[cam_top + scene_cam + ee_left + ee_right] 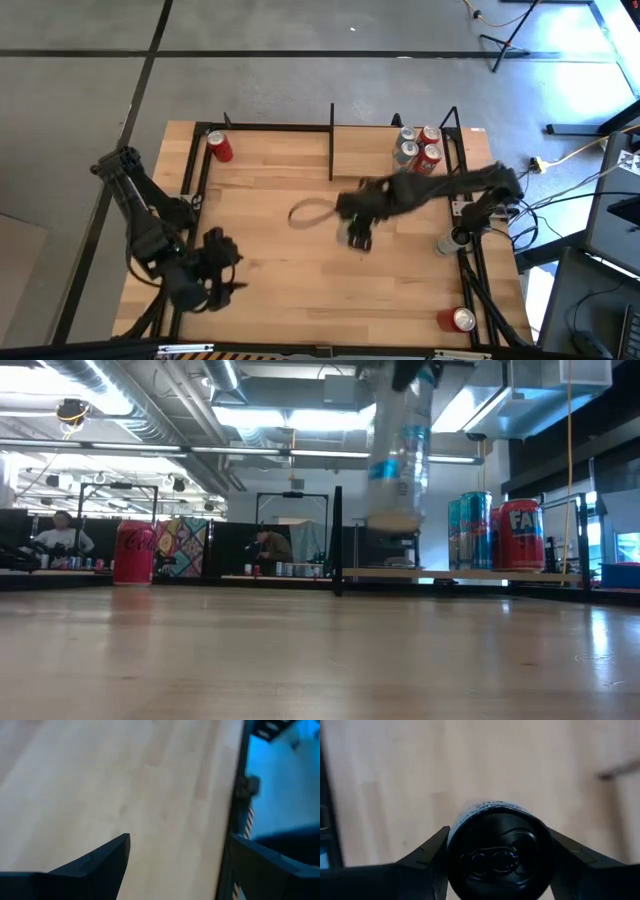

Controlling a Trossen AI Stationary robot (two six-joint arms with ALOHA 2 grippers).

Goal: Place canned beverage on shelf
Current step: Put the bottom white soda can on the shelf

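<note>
Silver can [499, 851] in R gripper [497, 855], label blurred.

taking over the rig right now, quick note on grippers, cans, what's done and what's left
Right gripper: shut on a silver and blue beverage can, lifted above mid-table.
Left gripper: open, empty, moving over the table's near left.
Light-wood shelf with black rods: four cans in its far right corner; one red can on the table's far left.
Done: can picked up.
Left: carry it to the shelf, set it down, release. Two cans remain at the right edge.

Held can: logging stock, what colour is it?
Silver with blue bands on the held can, clearest in the low view.
</note>
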